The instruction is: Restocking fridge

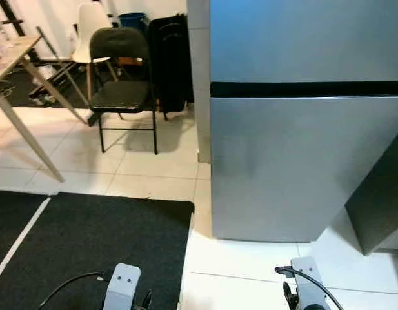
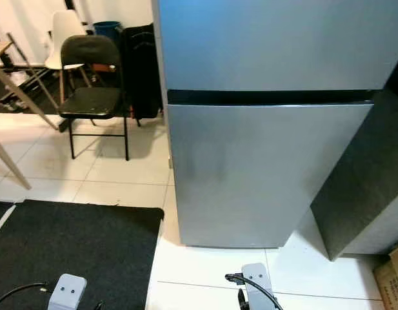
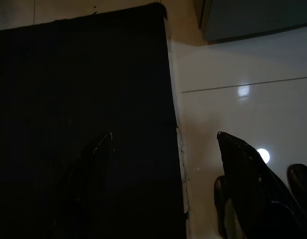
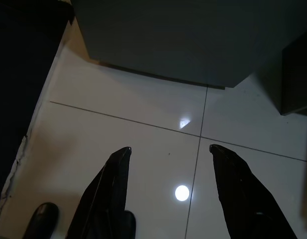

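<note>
A tall silver fridge [image 1: 302, 129] stands straight ahead with both doors closed, a dark gap [image 1: 302, 89] between the upper and lower door. Both arms hang low; their wrists [image 1: 123, 284] [image 1: 306, 274] show at the bottom edge of the eye views. My left gripper [image 3: 163, 137] is open above the edge of a black mat [image 3: 83, 99] and white floor tiles. My right gripper [image 4: 169, 149] is open and empty over white tiles, pointing toward the fridge's base [image 4: 158, 50].
A black mat [image 1: 89, 245] covers the floor at the left. Behind it stand a black folding chair [image 1: 121, 77], a white chair [image 1: 92, 29] and a wooden table [image 1: 11, 71]. A dark cabinet [image 2: 366, 174] flanks the fridge on the right, a cardboard box [image 2: 392, 278] beside it.
</note>
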Robot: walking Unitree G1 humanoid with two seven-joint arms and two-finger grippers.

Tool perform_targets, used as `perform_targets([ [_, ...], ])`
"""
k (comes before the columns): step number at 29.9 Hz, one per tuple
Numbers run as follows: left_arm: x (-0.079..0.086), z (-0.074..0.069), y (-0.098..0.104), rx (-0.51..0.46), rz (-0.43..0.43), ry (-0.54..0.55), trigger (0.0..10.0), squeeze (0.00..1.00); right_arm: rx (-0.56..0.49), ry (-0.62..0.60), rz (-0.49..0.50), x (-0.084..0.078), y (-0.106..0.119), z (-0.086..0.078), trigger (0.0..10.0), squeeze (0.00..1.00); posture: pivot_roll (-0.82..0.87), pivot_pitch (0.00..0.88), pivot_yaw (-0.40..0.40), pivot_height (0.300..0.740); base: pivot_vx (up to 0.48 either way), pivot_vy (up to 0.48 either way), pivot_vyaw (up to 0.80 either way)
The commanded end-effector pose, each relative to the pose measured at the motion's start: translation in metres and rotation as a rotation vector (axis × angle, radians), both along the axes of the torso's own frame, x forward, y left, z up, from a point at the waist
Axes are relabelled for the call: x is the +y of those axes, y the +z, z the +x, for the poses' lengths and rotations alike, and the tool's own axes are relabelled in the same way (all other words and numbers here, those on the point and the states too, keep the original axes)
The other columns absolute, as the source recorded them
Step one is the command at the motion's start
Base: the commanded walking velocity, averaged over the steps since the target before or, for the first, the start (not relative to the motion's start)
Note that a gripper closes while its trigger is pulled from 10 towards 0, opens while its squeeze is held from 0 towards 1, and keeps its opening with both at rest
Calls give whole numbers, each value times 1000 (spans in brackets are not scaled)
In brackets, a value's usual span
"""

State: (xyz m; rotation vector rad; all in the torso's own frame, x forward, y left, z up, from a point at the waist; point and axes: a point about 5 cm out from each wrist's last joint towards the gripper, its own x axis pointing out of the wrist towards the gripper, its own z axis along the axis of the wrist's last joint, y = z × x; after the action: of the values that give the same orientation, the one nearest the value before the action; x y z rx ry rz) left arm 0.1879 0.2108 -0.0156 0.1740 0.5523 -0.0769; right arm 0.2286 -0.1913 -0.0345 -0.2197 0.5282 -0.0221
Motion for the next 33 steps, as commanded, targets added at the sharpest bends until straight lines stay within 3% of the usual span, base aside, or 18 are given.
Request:
perform_targets([
  [1, 1, -5, -4, 19, 5, 5, 10000, 0, 34, -11, -9, -1, -7, -8, 10000, 0, -86, 133, 27, 736, 0, 0, 800],
  [33, 1, -5, -4, 15, 7, -3, 10000, 0, 31, -9, -7, -1, -8, -7, 10000, 0, -82, 123, 30, 736, 0, 0, 800],
])
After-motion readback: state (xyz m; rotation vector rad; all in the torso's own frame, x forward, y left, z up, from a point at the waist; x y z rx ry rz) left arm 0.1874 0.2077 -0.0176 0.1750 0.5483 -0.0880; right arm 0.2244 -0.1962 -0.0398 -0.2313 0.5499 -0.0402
